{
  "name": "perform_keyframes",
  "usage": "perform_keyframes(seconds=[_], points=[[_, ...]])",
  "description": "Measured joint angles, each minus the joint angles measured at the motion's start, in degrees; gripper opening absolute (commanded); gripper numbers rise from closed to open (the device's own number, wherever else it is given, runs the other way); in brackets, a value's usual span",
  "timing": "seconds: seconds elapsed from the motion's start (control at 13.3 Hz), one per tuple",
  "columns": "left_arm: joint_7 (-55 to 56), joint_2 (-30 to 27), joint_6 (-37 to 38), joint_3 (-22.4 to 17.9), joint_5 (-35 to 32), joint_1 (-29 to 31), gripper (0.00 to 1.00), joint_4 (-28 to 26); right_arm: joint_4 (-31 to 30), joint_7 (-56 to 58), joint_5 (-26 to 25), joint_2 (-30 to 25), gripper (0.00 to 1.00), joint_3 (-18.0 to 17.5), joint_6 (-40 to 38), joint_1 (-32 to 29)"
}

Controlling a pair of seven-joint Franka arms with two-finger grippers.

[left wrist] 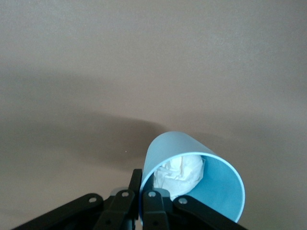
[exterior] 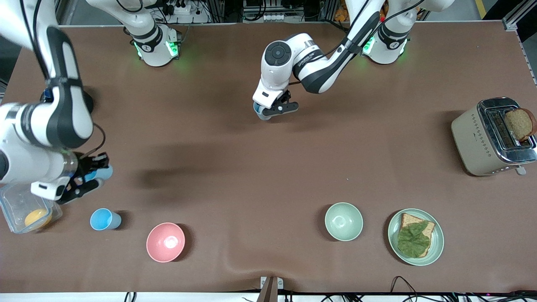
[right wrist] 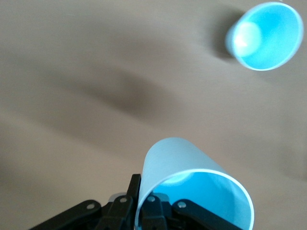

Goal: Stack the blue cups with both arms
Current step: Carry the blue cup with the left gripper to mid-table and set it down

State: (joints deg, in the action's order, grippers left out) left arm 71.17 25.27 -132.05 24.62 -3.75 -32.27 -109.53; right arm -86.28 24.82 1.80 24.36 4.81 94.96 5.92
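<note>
Right gripper (exterior: 90, 178) is pinching a blue cup's (right wrist: 192, 184) thin rim above the standing cup (exterior: 105, 219) near the right arm's table end. Left gripper (exterior: 277, 110), mid-table, is clamping another cup (left wrist: 194, 175) likewise: light, slick plastic, probably flexing under squeeze.

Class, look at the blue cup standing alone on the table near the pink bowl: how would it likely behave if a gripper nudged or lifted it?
The standing blue cup looks thin-walled, empty plastic, so it is probably light and would slide or tip easily. Its tapered round shape suggests that, once tipped, it would roll in a curve. Its smooth wall may be slippery, though the right gripper holds a similar cup by the rim.
</note>
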Motion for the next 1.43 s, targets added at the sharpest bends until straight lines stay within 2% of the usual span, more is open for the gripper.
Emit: perform_keyframes(seconds=[0.22,0.45,0.82,1.12,1.43], points=[[0.8,0.5,-1.0,0.0,0.0,-1.2,0.00,0.0,0.0,-4.3,3.6,-1.9,0.00,-0.1,-3.2,5.0],[1.0,2.3,-5.4,-0.1,-0.2,-1.9,0.00,-0.1,0.1,-6.6,5.5,-2.2,0.00,-0.1,-4.3,6.7],[2.2,4.9,-8.4,-1.4,-7.2,-1.9,0.00,0.5,0.1,-13.4,7.1,-3.1,0.00,-0.2,-5.0,10.2],[2.2,8.7,-11.0,-4.8,-8.4,-1.7,0.00,5.9,0.1,-18.6,7.5,-3.1,0.00,-0.2,-4.6,13.3],[2.2,13.8,-11.1,-6.2,-8.5,-1.7,0.00,11.9,0.1,-24.4,7.6,-3.1,0.00,-0.2,-3.6,16.9]])
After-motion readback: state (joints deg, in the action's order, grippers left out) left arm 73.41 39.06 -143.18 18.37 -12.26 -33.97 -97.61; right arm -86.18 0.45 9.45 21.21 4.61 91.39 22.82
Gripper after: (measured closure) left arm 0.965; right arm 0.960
